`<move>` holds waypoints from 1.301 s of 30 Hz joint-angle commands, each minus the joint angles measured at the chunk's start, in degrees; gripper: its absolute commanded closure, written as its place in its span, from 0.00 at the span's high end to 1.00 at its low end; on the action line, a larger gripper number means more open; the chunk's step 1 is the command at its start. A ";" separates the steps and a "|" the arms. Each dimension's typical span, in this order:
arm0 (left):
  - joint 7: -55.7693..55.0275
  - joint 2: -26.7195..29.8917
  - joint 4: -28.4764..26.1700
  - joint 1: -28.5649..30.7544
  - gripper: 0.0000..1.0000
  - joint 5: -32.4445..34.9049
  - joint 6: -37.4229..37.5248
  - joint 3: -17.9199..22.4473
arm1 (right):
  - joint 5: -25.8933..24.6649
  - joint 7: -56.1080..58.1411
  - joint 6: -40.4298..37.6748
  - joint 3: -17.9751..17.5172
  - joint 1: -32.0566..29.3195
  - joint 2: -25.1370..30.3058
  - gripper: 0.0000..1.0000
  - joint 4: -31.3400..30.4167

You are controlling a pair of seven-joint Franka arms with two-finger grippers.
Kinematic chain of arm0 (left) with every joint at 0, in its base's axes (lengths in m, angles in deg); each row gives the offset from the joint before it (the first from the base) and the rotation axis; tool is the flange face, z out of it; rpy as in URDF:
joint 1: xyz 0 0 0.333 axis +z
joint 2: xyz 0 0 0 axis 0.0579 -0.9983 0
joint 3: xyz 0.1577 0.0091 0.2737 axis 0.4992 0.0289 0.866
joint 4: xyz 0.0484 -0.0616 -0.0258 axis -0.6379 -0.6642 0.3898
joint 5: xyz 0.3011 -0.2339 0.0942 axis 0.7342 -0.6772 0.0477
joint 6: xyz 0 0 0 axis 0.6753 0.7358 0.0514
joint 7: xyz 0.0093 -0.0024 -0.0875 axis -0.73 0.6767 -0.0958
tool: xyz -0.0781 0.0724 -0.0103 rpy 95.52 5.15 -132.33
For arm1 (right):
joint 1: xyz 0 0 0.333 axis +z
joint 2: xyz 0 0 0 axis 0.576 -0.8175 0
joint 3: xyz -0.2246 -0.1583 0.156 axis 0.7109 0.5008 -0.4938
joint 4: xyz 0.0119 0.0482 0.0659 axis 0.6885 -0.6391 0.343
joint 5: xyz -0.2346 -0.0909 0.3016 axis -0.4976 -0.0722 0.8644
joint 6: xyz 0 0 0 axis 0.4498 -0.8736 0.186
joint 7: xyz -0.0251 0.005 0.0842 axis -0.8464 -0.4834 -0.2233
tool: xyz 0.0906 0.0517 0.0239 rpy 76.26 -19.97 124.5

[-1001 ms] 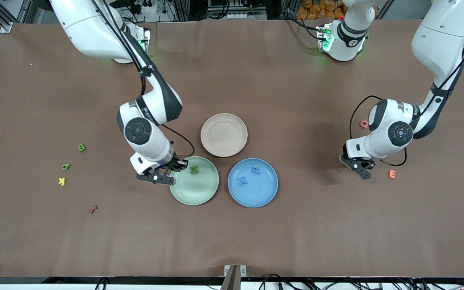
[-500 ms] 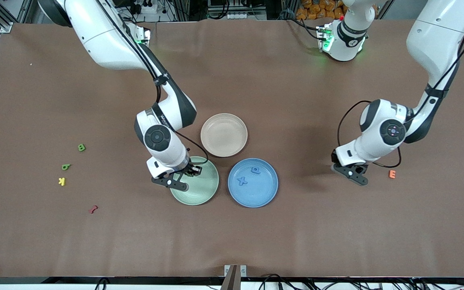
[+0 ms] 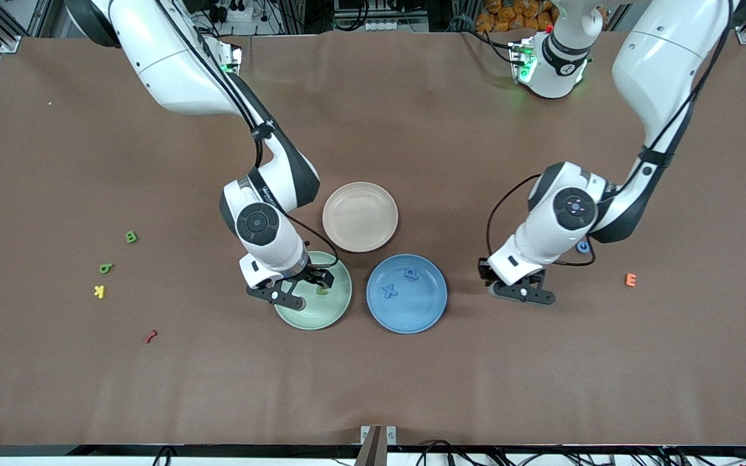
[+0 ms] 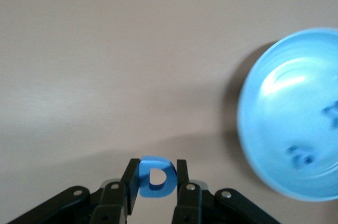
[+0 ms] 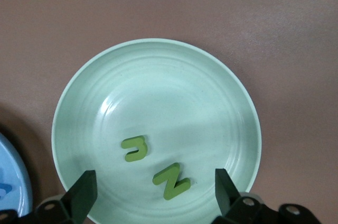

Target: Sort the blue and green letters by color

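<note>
Right claw [image 3: 308,285]: over the green plate [image 3: 340,304], fingers spread wide with nothing between them
Green plate: on the worktop [image 3: 373,375] toward the right arm's end; the right wrist view shows a green N [image 5: 172,181] and a smaller green letter [image 5: 135,148] lying in it, just beside each other
Left claw [image 4: 155,182]: over bare worktop near the blue plate [image 3: 425,317], fingers closed on a blue D [image 4: 154,176]
Blue plate: beside the green plate, holding a blue X [image 3: 389,291] and a blue P [image 3: 411,274]
Beige plate [image 3: 360,216]: farther from the front camera than the two coloured plates
Loose green letters: a green B [image 3: 131,237] and a small green piece [image 3: 106,267] near the right arm's end of the worktop
Other letters: yellow K [image 3: 99,292] and dark red piece [image 3: 150,336] near those; orange E [image 3: 631,279] toward the left arm's end
</note>
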State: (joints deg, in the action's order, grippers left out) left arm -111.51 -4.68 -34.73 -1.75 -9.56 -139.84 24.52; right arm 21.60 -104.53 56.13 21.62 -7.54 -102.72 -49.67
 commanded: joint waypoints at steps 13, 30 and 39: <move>-19.60 -6.01 8.10 -11.05 0.00 -0.45 -0.12 0.69 | 0.76 6.91 -13.18 0.11 -3.45 5.21 1.00 0.80; -22.24 -10.05 12.32 -16.32 0.00 -0.54 -3.90 5.88 | 0.67 22.64 -18.72 0.20 -13.82 19.80 1.00 -12.29; -20.57 -9.97 12.32 -16.33 0.84 -0.28 -3.90 6.23 | -0.12 27.31 -18.55 0.46 -18.83 23.41 1.00 -16.78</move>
State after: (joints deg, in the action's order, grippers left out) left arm -132.69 -14.31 -23.75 -17.32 -9.56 -143.53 29.80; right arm 21.54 -79.00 36.63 22.50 -23.97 -83.12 -61.50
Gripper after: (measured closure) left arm 0.630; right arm 0.000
